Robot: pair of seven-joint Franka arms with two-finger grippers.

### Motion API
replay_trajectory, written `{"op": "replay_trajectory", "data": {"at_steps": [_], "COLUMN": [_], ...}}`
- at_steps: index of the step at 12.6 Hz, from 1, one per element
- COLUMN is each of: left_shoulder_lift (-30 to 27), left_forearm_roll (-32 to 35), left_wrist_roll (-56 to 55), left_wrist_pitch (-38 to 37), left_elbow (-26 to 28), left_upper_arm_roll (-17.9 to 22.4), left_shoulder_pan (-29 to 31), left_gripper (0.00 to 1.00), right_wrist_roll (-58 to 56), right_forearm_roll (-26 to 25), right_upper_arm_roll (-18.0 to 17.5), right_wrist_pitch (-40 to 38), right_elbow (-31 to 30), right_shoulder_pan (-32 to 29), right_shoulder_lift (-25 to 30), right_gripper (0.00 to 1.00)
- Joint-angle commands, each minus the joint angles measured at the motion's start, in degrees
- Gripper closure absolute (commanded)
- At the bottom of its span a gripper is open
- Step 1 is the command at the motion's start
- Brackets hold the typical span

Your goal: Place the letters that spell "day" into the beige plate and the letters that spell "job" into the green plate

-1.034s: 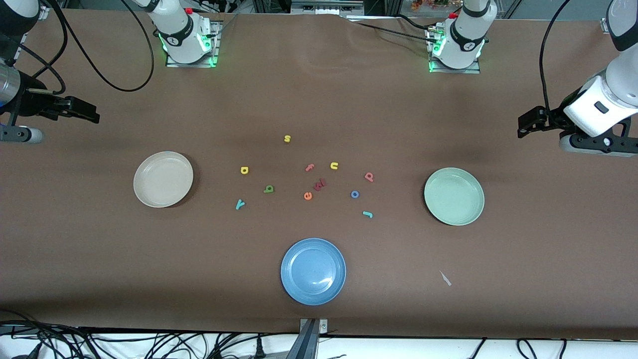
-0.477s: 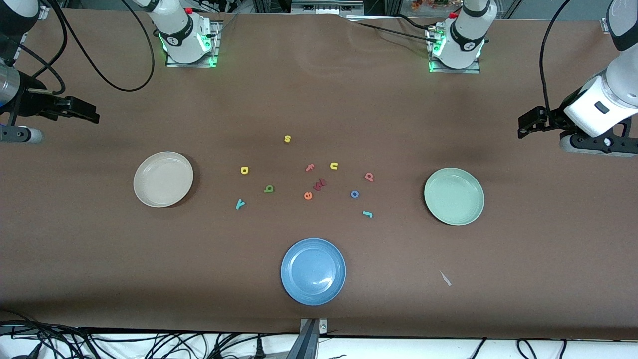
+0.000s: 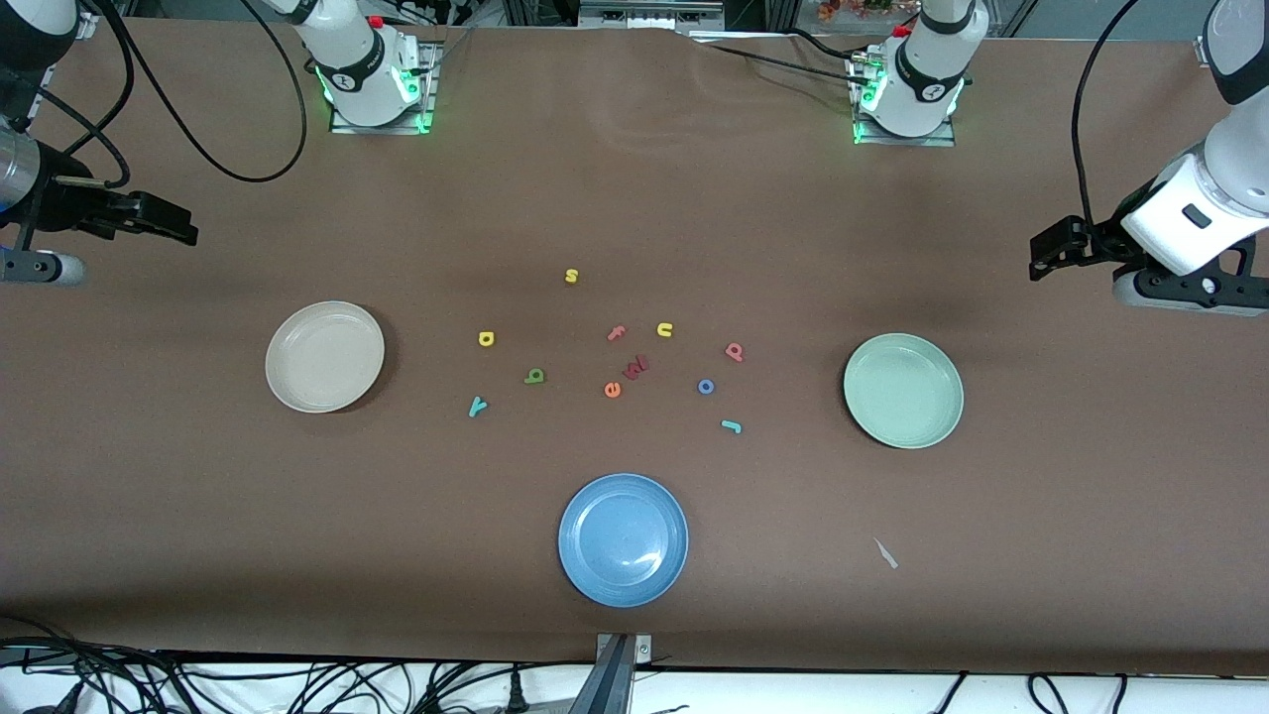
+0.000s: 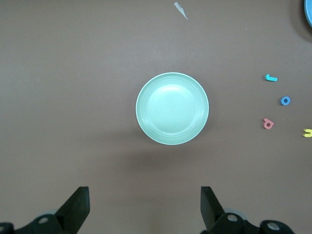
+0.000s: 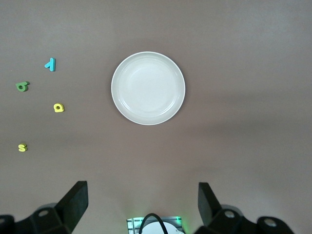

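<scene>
The beige plate point(image 3: 324, 356) point(image 5: 148, 88) lies empty toward the right arm's end. Beside it lie the yellow "a", green "d" and teal "y" point(image 3: 477, 406) point(image 5: 50, 64). The green plate point(image 3: 903, 390) point(image 4: 172, 108) lies empty toward the left arm's end, with the pink "b" point(image 3: 735, 351) point(image 4: 268, 124), blue "o" point(image 3: 706, 387) point(image 4: 285, 101) and teal "j" point(image 3: 732, 426) point(image 4: 271, 78) beside it. My right gripper point(image 3: 183, 226) point(image 5: 142, 207) and left gripper point(image 3: 1039, 256) point(image 4: 145, 209) hang open and empty above the table's two ends.
A blue plate point(image 3: 623, 538) sits near the front camera. Spare letters lie mid-table: yellow "s" point(image 3: 571, 276), yellow "u" point(image 3: 664, 329), pink "f" point(image 3: 617, 333), orange "e" point(image 3: 613, 390) and a dark red one point(image 3: 635, 368). A white scrap point(image 3: 885, 553) lies nearer the camera than the green plate.
</scene>
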State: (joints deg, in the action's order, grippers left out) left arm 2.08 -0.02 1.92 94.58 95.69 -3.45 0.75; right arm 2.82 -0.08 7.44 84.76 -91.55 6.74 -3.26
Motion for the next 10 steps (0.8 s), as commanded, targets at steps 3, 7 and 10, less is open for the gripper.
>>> {"op": "replay_trajectory", "data": {"at_steps": [3,7,10], "left_shoulder_lift": [-0.23,-0.32,-0.41], "left_forearm_roll": [3.27,3.72,3.72], "left_wrist_roll": [1.07,1.16,1.25], "left_wrist_pitch": [0.52,0.43,0.43], "left_elbow": [-0.15,-0.15,-0.15], "left_upper_arm_roll": [-2.51,-2.79,-2.7], "left_shoulder_pan": [-0.31,0.3,0.4], "left_gripper": [0.0,0.0,0.0], "right_wrist_roll": [-0.36,-0.36,-0.36], "right_forearm_roll": [0.17,0.17,0.17], "right_upper_arm_roll": [-0.06,-0.06,-0.06], "right_wrist_pitch": [-0.29,-0.38,-0.38], "right_elbow": [0.23,0.23,0.23], "right_shoulder_pan": [-0.24,-0.24,-0.24], "right_shoulder_lift": [0.27,0.27,0.27], "right_gripper": [0.0,0.0,0.0]}}
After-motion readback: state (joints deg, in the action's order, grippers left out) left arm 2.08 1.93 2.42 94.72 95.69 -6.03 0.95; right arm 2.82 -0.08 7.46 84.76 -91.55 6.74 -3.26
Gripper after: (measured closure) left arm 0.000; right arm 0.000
